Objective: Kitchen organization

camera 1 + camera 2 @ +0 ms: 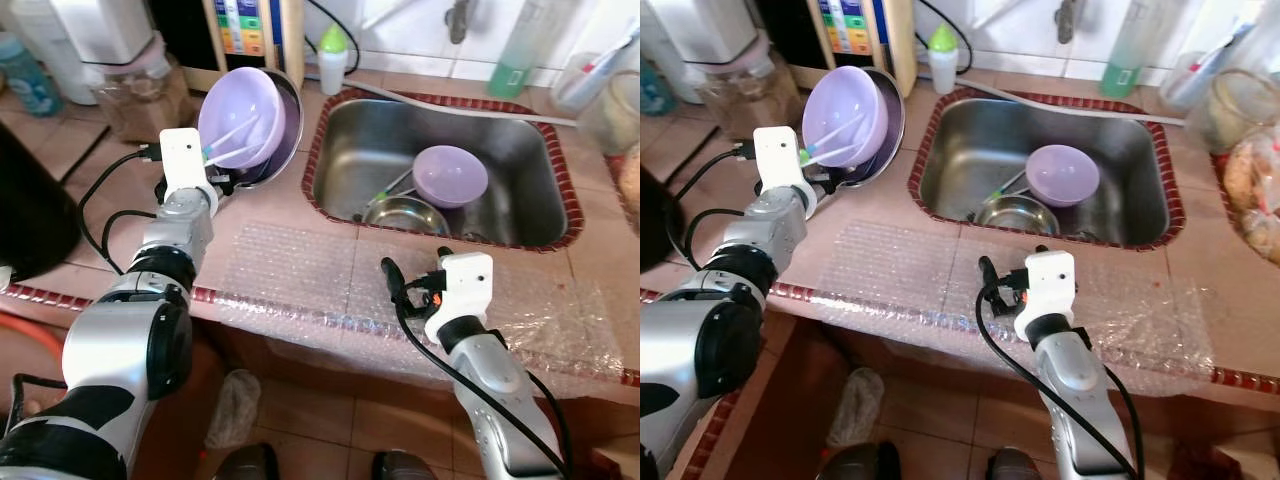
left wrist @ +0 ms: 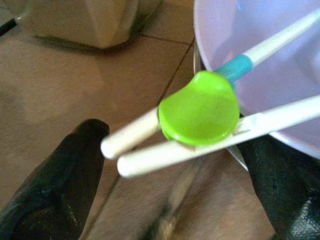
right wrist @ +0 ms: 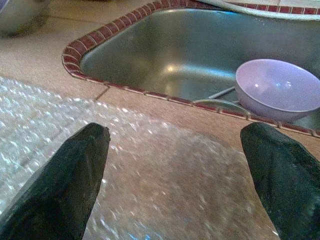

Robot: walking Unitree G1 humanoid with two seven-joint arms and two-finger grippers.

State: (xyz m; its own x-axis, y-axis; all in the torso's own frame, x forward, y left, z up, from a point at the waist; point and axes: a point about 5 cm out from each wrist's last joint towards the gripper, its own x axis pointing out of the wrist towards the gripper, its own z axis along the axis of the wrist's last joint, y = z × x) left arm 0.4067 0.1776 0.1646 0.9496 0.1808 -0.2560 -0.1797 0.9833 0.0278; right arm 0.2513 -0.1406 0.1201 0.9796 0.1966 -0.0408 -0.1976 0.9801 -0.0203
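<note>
Left wrist view: the left hand [image 2: 170, 165] stands spread wide around the white chopsticks [image 2: 165, 145], which lean from the purple bowl [image 1: 240, 118] on the counter [image 1: 270, 215]. Right hand [image 3: 175, 175] hovers open, empty, over bubble wrap [image 1: 300, 270].

A tilted bowl [image 1: 240, 115] holding chopsticks [image 1: 232, 143] sits left of the sink [image 1: 520, 215], whose basin holds another bowl [image 1: 450, 175].
</note>
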